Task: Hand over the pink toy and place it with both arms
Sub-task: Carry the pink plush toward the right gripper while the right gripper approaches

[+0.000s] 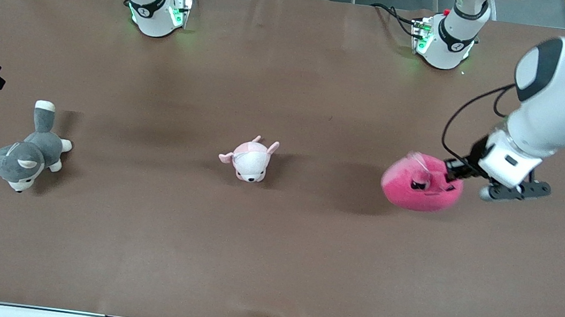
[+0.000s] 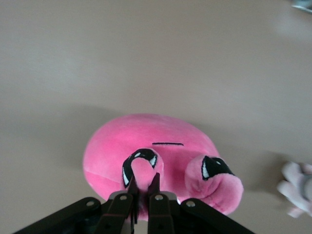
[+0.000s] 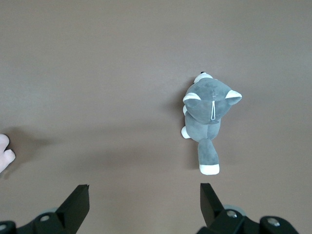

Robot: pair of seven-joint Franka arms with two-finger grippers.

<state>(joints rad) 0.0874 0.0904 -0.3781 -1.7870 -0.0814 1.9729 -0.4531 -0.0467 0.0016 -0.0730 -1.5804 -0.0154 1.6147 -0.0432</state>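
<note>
The pink toy (image 1: 419, 183) is a round hot-pink plush with black angry eyes, toward the left arm's end of the table. My left gripper (image 1: 451, 174) reaches down to it from that end and is shut on a hot-pink nub on top of the plush. In the left wrist view the pink toy (image 2: 146, 146) fills the middle, and the left gripper (image 2: 144, 184) pinches the nub between its black fingers (image 2: 155, 187). My right gripper (image 3: 144, 195) is open and holds nothing, high over bare table; it is at the left edge of the front view.
A small pale pink puppy plush (image 1: 250, 161) lies mid-table, and its edge shows as the puppy (image 2: 297, 187) in the left wrist view. A grey-and-white husky plush (image 1: 26, 157) lies toward the right arm's end; the husky (image 3: 209, 114) shows below my right gripper. Brown tabletop (image 1: 270, 259) lies all round.
</note>
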